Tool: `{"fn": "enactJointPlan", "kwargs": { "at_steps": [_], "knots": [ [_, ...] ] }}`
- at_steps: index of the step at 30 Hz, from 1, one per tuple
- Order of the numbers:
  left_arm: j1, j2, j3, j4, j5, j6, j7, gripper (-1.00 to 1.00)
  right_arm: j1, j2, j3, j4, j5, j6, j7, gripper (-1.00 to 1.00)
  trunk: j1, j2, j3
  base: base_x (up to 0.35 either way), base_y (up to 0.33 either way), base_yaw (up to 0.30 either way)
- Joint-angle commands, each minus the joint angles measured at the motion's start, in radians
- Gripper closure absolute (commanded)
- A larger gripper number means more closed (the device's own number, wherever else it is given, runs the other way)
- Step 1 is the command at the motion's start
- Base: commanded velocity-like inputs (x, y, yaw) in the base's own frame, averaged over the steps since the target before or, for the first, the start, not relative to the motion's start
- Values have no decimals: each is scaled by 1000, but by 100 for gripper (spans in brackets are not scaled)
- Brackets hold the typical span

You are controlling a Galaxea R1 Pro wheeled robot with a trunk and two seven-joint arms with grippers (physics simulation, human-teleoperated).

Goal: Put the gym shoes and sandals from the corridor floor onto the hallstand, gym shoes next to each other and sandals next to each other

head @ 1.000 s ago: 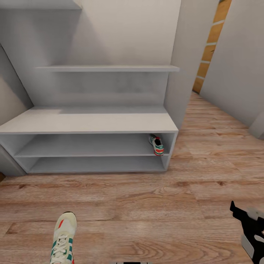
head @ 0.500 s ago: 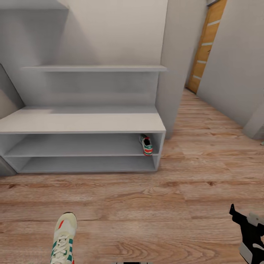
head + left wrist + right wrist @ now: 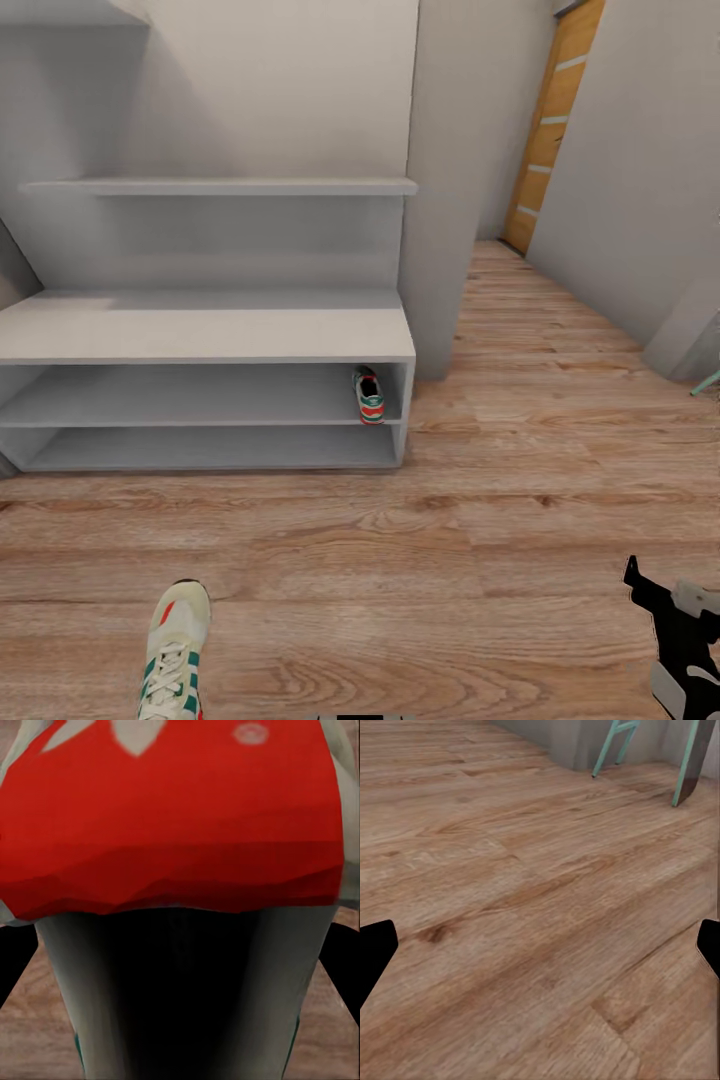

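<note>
The pale grey hallstand (image 3: pixel 200 330) stands against the wall at the left of the head view. One gym shoe (image 3: pixel 369 395) sits at the right end of its upper open shelf, heel toward me. The other gym shoe (image 3: pixel 175 650) hangs low at the left over the corridor floor (image 3: pixel 450 520). Its red tongue (image 3: pixel 172 810) is close up in the left wrist view, with my left gripper (image 3: pixel 180 967) shut on it and black fingers (image 3: pixel 11 960) at either side. My right gripper (image 3: pixel 680 630) is open low at the right, nothing between its fingertips (image 3: pixel 375 945). The sandals are out of view.
A grey wall pillar (image 3: pixel 440 200) rises right of the hallstand. The corridor runs back to an orange wooden door (image 3: pixel 545 130). Teal furniture legs (image 3: pixel 611 742) stand on the floor near the right wall, and a teal edge (image 3: pixel 705 385) shows there in the head view.
The whole head view has shifted: the hallstand and shelved shoe slid left in the picture and more corridor shows at the right. The held shoe and both grippers keep their places.
</note>
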Motion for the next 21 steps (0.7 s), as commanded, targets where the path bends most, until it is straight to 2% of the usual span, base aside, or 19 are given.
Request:
{"fn": "enactJointPlan", "kwargs": {
  "at_steps": [1, 8, 21],
  "knots": [
    [0, 0, 0, 0, 0, 0, 1, 100, 0, 0, -1, 0, 0, 0, 0, -100, 0, 0, 0, 0, -306, 0],
    [0, 0, 0, 0, 0, 0, 1, 100, 0, 0, -1, 0, 0, 0, 0, -100, 0, 0, 0, 0, -306, 57],
    [0, 0, 0, 0, 1, 0, 0, 100, 0, 0, -1, 0, 0, 0, 0, -100, 0, 0, 0, 0, -303, 165]
  ]
}}
